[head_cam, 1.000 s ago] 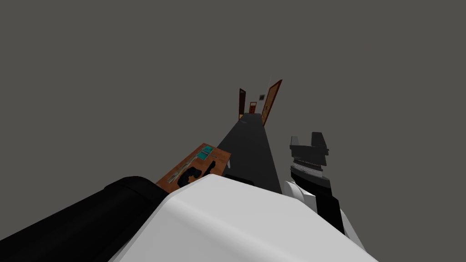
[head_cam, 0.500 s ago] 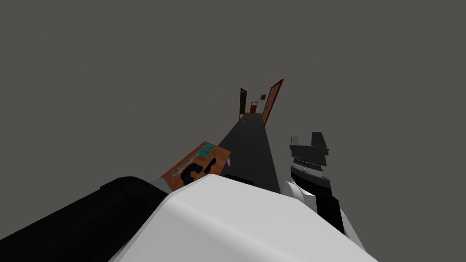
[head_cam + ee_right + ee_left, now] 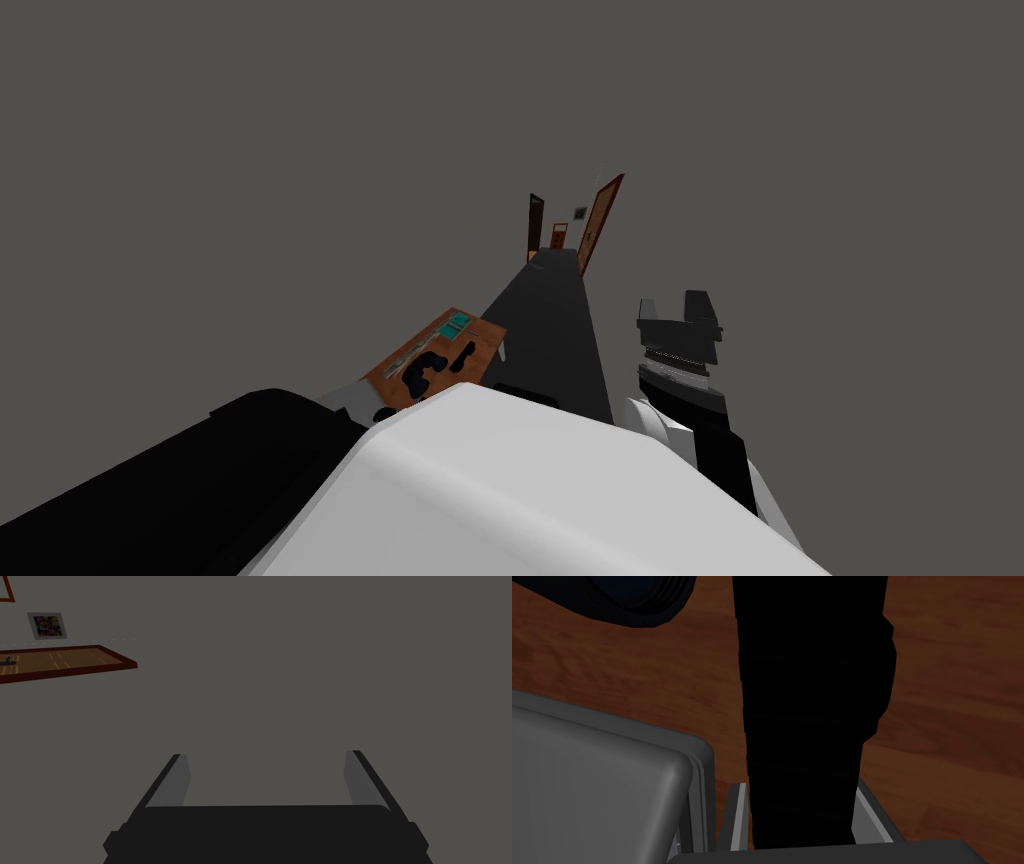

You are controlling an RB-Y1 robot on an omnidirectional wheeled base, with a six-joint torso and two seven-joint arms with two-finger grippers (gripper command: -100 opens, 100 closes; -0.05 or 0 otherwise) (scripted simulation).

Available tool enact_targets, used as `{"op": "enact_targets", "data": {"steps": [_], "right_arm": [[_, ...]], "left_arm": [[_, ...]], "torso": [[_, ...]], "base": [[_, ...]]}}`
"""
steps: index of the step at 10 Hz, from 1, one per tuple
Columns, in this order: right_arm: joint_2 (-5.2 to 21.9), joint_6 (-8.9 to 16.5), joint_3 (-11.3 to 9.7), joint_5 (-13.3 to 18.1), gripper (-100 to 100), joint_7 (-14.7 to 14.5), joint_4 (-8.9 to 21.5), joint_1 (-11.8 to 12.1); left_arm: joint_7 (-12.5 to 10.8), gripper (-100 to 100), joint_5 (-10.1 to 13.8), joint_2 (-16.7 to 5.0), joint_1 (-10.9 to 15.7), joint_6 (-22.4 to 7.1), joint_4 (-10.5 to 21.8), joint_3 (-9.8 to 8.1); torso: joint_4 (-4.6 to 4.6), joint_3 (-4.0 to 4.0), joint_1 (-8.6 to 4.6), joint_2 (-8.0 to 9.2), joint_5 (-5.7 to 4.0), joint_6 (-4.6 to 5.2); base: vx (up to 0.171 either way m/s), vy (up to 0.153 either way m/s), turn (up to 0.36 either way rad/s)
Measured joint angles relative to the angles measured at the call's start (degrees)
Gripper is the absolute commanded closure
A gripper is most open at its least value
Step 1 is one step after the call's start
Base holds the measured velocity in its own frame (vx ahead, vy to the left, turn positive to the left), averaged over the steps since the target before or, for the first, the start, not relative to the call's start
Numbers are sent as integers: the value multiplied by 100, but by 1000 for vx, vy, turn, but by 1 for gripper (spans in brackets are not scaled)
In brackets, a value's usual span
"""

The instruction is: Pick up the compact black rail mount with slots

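The black rail mount (image 3: 812,701), long with stepped, notched sides, runs out from between the fingers of my left gripper (image 3: 801,783) over a brown wooden table top (image 3: 952,726). Both fingers press its sides, so the gripper is shut on it. I cannot tell whether the mount rests on the wood or hangs just above it. In the head view the brown table (image 3: 480,335) lies at my left with black shapes (image 3: 420,370) on it, and my black left forearm (image 3: 200,470) reaches toward it. My right gripper (image 3: 680,300) is raised at my right, open and empty, its fingers (image 3: 177,781) apart.
A grey box with rounded corners (image 3: 597,776) sits right beside my left finger. A dark rounded object (image 3: 637,601) lies further along the table. Teal items (image 3: 455,323) lie at the table's far end. A dark floor strip (image 3: 550,320) runs to brown doors (image 3: 600,220).
My left forearm has drawn back toward the lower left, uncovering more of the brown table and its black shapes. The head view shifted slightly. The right arm has not moved.
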State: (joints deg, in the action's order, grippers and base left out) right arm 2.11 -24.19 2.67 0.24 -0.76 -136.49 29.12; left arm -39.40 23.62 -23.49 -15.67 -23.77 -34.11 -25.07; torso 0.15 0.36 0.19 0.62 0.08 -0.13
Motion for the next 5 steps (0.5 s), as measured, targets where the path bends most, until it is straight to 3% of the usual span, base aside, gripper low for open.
{"op": "enact_targets", "data": {"steps": [1,2,4,5], "right_arm": [[0,0,0,0,0,0,0,0],[0,0,0,0,0,0,0,0],[0,0,0,0,0,0,0,0],[1,0,0,0,0,0,0,1]], "left_arm": [[89,100,-69,-2,79,-135,-39,-140],[67,100,-331,58,148,-396,-284,-336],[319,100,-193,-40,372,-479,-29,-505],[335,0,-189,-39,376,-479,-21,-508]], "torso": [[0,-2,2,-4,-2,2],[1,-3,-8,-7,-4,6],[-4,-9,8,-17,-3,1],[-5,-14,13,-25,-4,1]], "base": [[-73,-67,59],[-63,-58,10],[-22,-10,-2],[0,0,0]]}}
